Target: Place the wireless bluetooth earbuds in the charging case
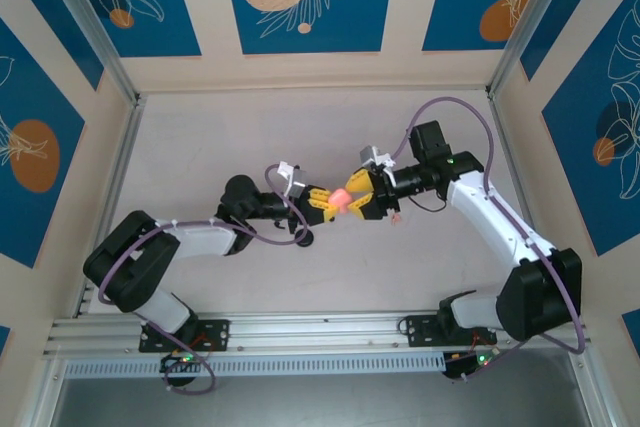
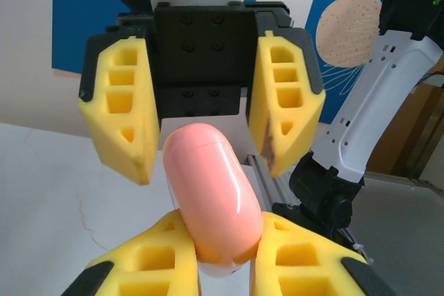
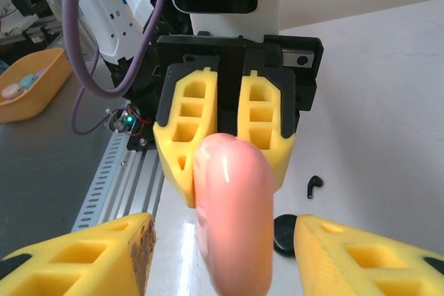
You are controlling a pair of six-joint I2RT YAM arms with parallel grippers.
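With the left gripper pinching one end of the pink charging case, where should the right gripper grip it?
Probably the free half of the pink charging case, approached end-on from opposite the left gripper. The capsule is smooth and rounded, so the right gripper, whose open jaws straddle it, should close on the straighter flanks behind the dome, not on the tip.

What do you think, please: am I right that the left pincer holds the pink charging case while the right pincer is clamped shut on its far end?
Not quite. The right pincer is open, not clamped: the right wrist view shows its fingers standing apart on either side of the pink charging case, with gaps between. The left pincer does hold the case.
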